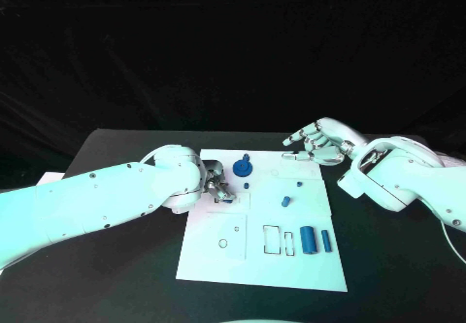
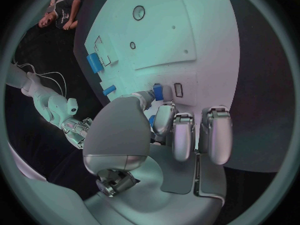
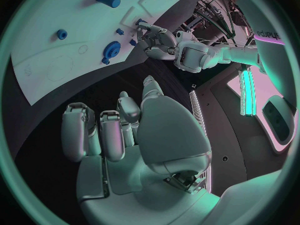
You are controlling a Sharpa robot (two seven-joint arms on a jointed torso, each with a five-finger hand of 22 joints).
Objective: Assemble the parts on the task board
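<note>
I had the left hand over the task board, at about ten o'clock from its middle, pinching a small blue part just beside a rectangular slot. The right hand hung at the board's one o'clock corner, fingers apart, holding nothing. I judged the part should be squared to the slot first, then lowered straight and slowly, keeping the pinch until it seated

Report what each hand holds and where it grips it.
The left hand pinches a small blue part between its fingertips, over the task board; the grip spot is unclear. The right hand holds nothing.
</note>
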